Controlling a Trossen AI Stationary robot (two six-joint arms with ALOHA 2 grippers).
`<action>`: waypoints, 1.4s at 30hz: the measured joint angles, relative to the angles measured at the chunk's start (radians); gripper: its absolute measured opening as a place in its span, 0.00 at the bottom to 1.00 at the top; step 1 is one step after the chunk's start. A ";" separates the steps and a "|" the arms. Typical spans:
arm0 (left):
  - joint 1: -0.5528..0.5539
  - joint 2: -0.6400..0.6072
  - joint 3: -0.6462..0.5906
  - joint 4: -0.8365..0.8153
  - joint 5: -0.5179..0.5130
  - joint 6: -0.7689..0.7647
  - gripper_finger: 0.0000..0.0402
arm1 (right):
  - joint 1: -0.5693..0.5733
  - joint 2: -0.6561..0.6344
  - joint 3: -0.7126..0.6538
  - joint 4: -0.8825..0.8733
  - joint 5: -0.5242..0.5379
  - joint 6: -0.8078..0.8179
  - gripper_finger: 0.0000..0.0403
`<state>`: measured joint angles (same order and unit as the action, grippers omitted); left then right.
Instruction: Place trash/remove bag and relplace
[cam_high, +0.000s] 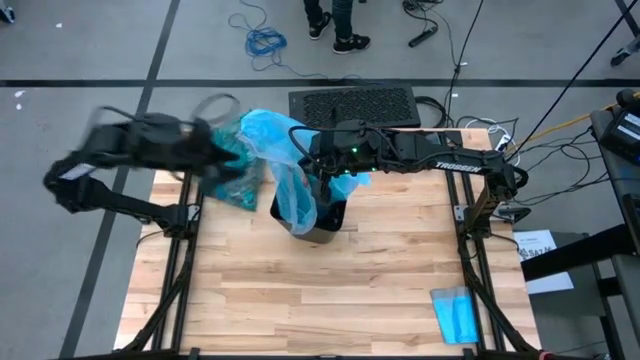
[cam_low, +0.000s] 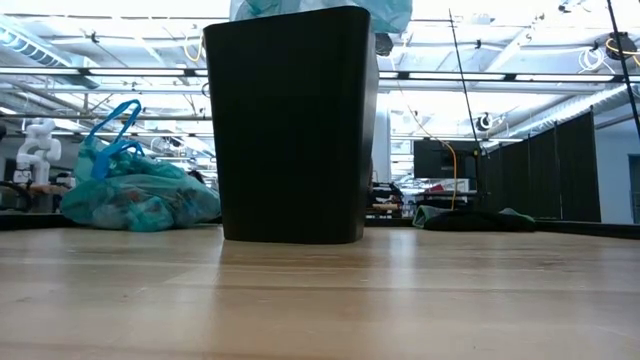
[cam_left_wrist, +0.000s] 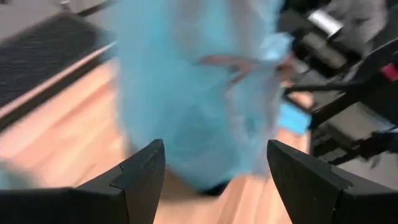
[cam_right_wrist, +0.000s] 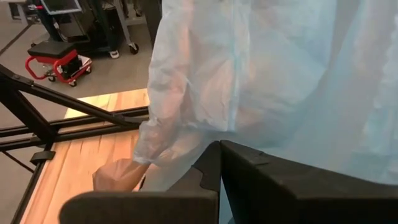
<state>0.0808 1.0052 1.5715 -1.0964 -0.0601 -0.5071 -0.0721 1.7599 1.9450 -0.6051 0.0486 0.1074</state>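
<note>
A black bin (cam_high: 318, 222) (cam_low: 290, 125) stands mid-table. A sky-blue bag (cam_high: 280, 150) (cam_right_wrist: 261, 74) is draped over its mouth and billows toward the far left. My right gripper (cam_high: 322, 152) (cam_right_wrist: 219, 168) is shut on it above the bin. The dark teal bag (cam_high: 236, 178) (cam_low: 135, 195) sits full on the table left of the bin, its blue handles up. My left gripper (cam_high: 215, 150) (cam_left_wrist: 214, 168) hovers open above the teal bag, facing the sky-blue bag (cam_left_wrist: 199, 93) and touching nothing. No loose trash is in view. My right gripper holds the sky-blue bag by its upper part (cam_right_wrist: 249, 134), pinched between the shut fingers; the fingers themselves hide the exact spot. They come from the table's right, slanting a little downward. The bag hangs slack, its lower part (cam_high: 300, 205) reaching into the bin's mouth.
A small blue folded cloth (cam_high: 455, 315) lies near the table's front right corner. A dark mat (cam_high: 352, 105) lies behind the table's far edge. Bare wood stretches in front of the bin (cam_high: 320, 290).
</note>
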 joint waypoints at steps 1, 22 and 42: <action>-0.017 -0.001 -0.049 0.090 0.000 -0.010 0.68 | -0.002 0.000 0.000 -0.003 0.000 0.000 0.00; -0.197 0.126 -0.351 0.639 -0.452 -0.070 0.68 | -0.093 0.000 0.000 -0.014 -0.092 0.001 0.00; -0.195 0.183 -0.351 0.788 -0.454 -0.089 0.68 | -0.138 0.000 0.000 -0.082 -0.254 -0.117 0.00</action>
<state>-0.1138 1.1883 1.2209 -0.3081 -0.5146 -0.5963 -0.2099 1.7596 1.9450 -0.6870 -0.2050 -0.0099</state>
